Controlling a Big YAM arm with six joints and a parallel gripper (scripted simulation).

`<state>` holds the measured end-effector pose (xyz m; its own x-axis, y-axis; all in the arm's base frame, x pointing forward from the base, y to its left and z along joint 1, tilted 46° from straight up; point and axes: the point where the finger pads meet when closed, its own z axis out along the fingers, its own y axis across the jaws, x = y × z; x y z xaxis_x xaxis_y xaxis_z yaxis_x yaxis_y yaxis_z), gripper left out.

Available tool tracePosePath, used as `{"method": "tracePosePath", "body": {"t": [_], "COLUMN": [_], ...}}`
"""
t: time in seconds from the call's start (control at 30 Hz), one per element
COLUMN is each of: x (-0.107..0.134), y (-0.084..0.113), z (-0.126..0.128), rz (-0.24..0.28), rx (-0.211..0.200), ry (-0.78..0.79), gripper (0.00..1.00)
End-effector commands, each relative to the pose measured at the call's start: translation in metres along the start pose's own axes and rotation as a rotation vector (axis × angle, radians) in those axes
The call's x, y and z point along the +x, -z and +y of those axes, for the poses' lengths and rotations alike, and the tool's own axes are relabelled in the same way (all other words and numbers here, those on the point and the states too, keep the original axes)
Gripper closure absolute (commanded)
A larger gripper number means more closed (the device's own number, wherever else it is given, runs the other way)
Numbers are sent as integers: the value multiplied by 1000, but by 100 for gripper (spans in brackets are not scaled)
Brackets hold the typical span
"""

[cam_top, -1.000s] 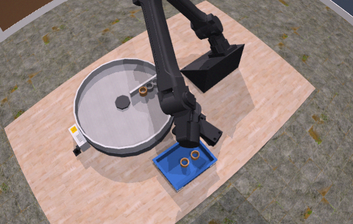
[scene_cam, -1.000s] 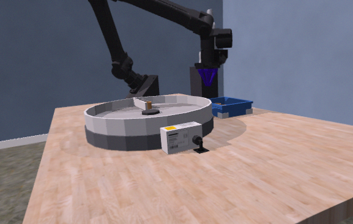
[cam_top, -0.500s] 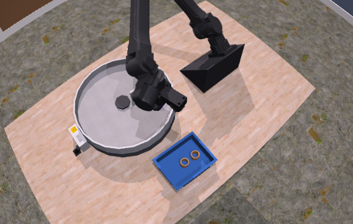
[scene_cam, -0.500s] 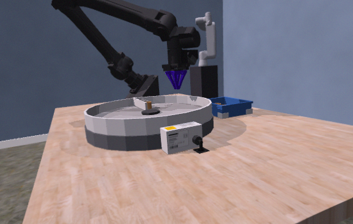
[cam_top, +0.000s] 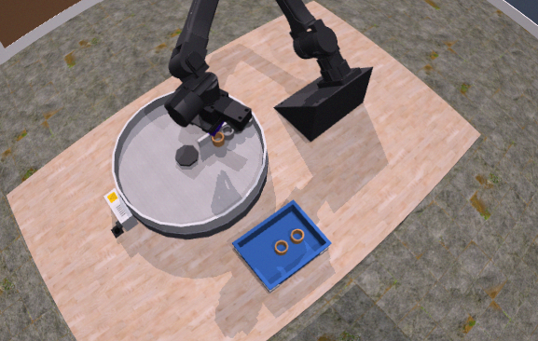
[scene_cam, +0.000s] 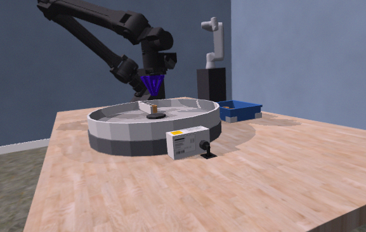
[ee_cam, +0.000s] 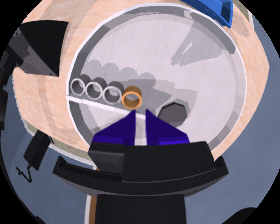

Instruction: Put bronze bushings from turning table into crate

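My gripper [cam_top: 216, 129] [scene_cam: 154, 94] [ee_cam: 140, 113] is nearly closed, its purple fingertips a narrow gap apart with nothing between them. It hangs above the turning table [cam_top: 152, 196] [scene_cam: 113, 130] [ee_cam: 136, 30]. A bronze bushing [cam_top: 217, 143] [scene_cam: 155, 109] [ee_cam: 132, 107] stands there at the inner end of a row, just ahead of the fingertips in the wrist view. Three steel bushings [ee_cam: 112, 102] [ee_cam: 94, 98] [ee_cam: 77, 94] continue the row towards the rim. Two bronze bushings [cam_top: 281, 252] [cam_top: 297, 241] lie apart in the blue crate [cam_top: 264, 272] [scene_cam: 246, 111] [ee_cam: 218, 11].
A white rail [cam_top: 205, 137] [scene_cam: 144, 107] [ee_cam: 96, 104] runs along the row. A dark hub [cam_top: 186, 156] [scene_cam: 156, 116] [ee_cam: 172, 114] sits mid-table. The raised wall [scene_cam: 141, 128] surrounds the turning table. A labelled box [cam_top: 119, 209] [scene_cam: 186, 144] stands outside it. A black wedge-shaped base [cam_top: 334, 109] carries the arm.
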<state>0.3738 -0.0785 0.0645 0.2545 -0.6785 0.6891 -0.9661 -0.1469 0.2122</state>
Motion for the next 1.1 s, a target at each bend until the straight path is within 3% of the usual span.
{"method": "tracePosePath", "body": {"t": [0.0, 0.03, 0.13, 1.07], "x": [-1, 4, 14, 9], "y": [5, 0, 5, 3], "z": [-8, -3, -1, -3], "rz": [2, -1, 1, 0], "rx": [4, -8, 6, 1], "ry": [86, 78, 59, 73], "gripper": [87, 87, 87, 87]}}
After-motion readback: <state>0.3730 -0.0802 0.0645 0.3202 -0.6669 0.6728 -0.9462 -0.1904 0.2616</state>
